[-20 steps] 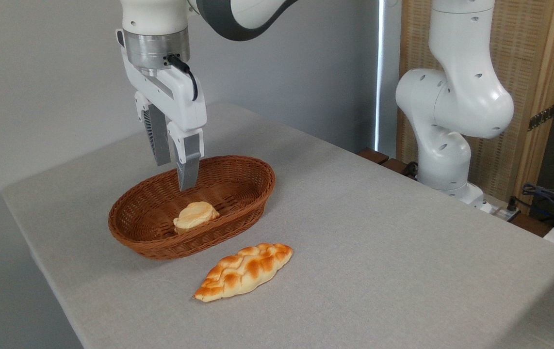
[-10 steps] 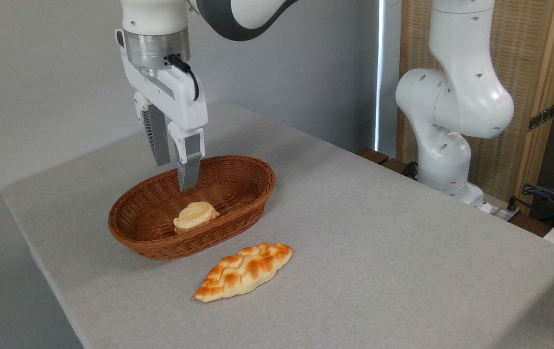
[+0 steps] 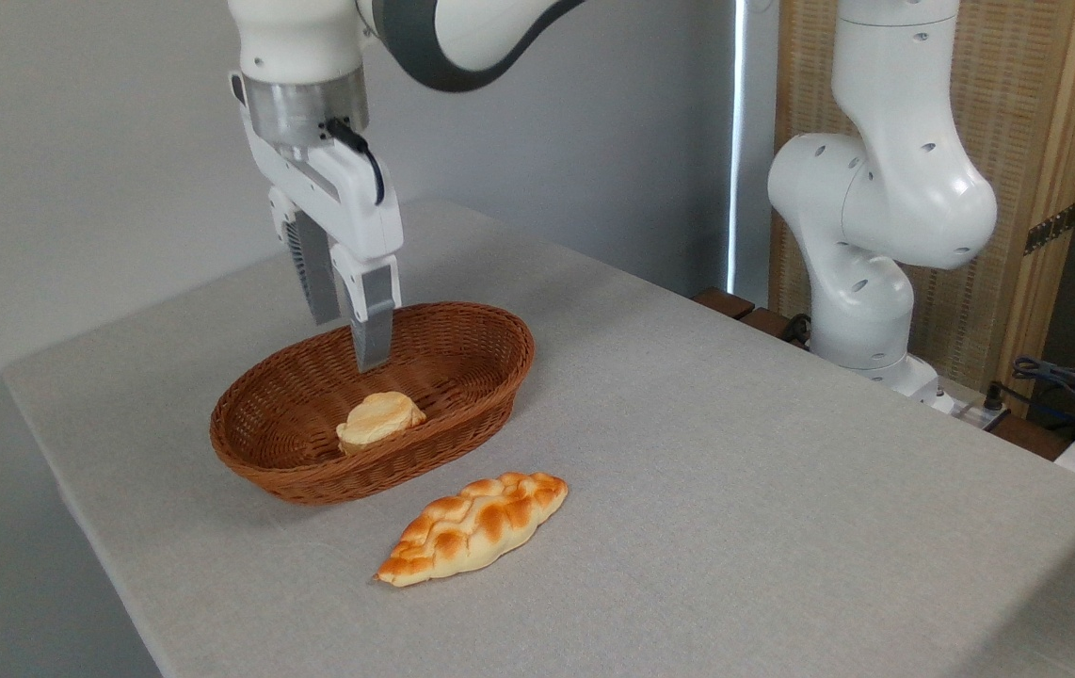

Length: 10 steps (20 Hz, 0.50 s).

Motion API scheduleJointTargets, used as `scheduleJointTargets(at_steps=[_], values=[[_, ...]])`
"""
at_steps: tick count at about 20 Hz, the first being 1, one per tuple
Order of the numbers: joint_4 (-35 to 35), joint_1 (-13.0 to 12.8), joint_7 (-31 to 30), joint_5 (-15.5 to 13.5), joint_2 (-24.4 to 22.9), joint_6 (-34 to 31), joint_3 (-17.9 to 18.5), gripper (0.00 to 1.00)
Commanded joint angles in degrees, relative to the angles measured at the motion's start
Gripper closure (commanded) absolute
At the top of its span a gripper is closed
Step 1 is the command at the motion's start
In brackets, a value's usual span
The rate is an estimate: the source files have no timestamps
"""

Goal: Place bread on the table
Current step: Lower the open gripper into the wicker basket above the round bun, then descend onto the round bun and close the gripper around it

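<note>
Grey cloth covers the bench [image 3: 735, 490], a large flat surface with rounded corners that fills most of the scene. On its left half sits a brown oval wicker basket [image 3: 462, 400], and inside it, toward the near wall, lies the bread [image 3: 379, 420], a small roundish bun showing a pale cream face with an orange-brown edge. The bun rests on the basket floor, touching nothing but the wicker. Above it hangs the gripper [image 3: 354, 334] of the white arm, which comes down from the top left of the scene with its wrist pointing nearly straight down. Its two grey fingers [image 3: 373, 325] are spread apart with a clear gap between them and hold nothing; the tips hover over the far part of the basket interior, above and slightly behind the bun, not touching it. Just near of the basket, on the bare cloth, lies a long pointed braided loaf [image 3: 472, 527], golden with darker browned patches, angled from near left to far right and close to the basket's near wall without touching it. At the far right stands the white base of the arm [image 3: 862, 273], in front of a wooden screen [image 3: 1036, 141].
</note>
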Motion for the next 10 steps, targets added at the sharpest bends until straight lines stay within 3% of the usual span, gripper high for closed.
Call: scheduleJointTargets(at_steps=[1,3,6,10], values=[[-1.9,0.0,-0.7,-0.1,0.2,0.2,-0.4,0.00],[-2.0,0.0,-0.6,0.0,1.0,0.2,-0.5,0.00],[-2.6,-0.8,-0.9,4.4,1.6,-0.3,-2.2,0.00],[-3.1,-0.8,-0.9,5.1,3.6,-0.1,-2.2,0.00]])
